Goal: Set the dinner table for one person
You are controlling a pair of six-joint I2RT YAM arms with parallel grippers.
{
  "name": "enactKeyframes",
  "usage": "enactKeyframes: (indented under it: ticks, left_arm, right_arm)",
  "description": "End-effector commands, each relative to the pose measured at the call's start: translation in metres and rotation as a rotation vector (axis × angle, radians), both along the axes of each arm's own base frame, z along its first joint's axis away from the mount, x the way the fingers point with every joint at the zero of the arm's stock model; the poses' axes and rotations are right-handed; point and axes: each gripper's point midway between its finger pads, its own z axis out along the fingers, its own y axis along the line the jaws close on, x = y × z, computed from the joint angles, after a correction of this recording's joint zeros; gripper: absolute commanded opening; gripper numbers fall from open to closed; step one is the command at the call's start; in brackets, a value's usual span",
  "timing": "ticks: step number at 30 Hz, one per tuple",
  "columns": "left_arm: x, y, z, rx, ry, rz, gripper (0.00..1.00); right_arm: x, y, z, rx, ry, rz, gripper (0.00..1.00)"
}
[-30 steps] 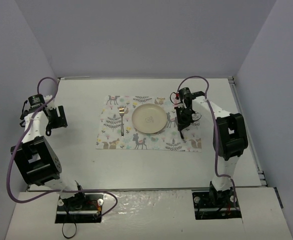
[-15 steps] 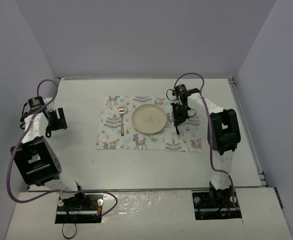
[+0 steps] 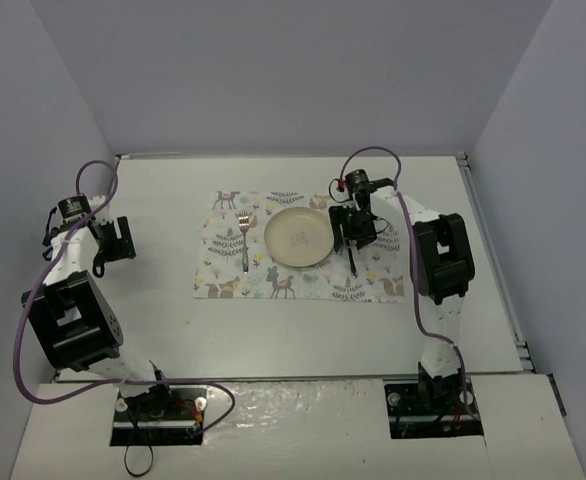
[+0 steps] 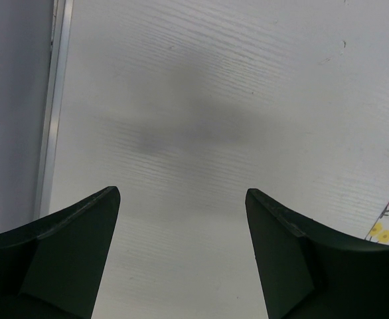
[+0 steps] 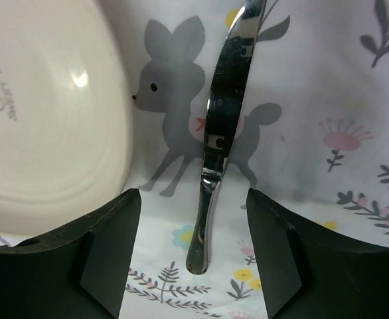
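Right fingers (image 5: pixel 105 259) are spread wide and pinch nothing. The knife (image 5: pixel 224 113) lies flat on the placemat (image 5: pixel 340 86) in the gap between them, with clear space on both sides. I see no contact with either finger. The knife's handle end is nearest the wrist camera and its blade points away. It sits just beside the cream plate (image 5: pixel 42 113), on the plate's right, apart from the rim.

From the top view, the fork (image 3: pixel 243 243) lies on the placemat on the plate's other side, also apart from it.

The tabletop (image 3: pixel 153 300) is the white surface under everything. The placemat sits around its middle, so the right fingers hang over cloth, not bare tabletop.

Left fingers (image 4: pixel 55 266) are also spread and hold nothing. They hang over bare tabletop near its left edge, well apart from the placemat. I can't tell their height above it. In the left wrist view only a corner of the printed cloth shows at the lower right, and the wall strip shows along the left.
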Motion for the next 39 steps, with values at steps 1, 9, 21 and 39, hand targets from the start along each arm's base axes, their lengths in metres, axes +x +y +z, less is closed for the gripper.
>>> enactKeyframes:
  ticks: [1,9,21,39]
  left_arm:
    - [0.013,-0.002,0.032,0.007,-0.136,-0.034,0.74]
    - [0.037,-0.078,0.085,-0.083,-0.234,-0.41,0.74]
    - [0.029,-0.212,0.028,-0.294,-0.024,-0.779,0.7]
    - [0.029,-0.193,-0.026,-0.184,-0.059,-0.691,0.69]
  right_arm:
    - [0.026,0.01,0.136,0.1,-0.349,0.131,0.76]
    - [-0.019,-0.035,0.317,-0.027,-0.827,0.263,0.84]
    - [-0.098,-0.147,0.214,-0.24,-0.788,0.044,0.88]
    - [-0.099,-0.225,0.218,-0.158,-0.843,-0.314,0.97]
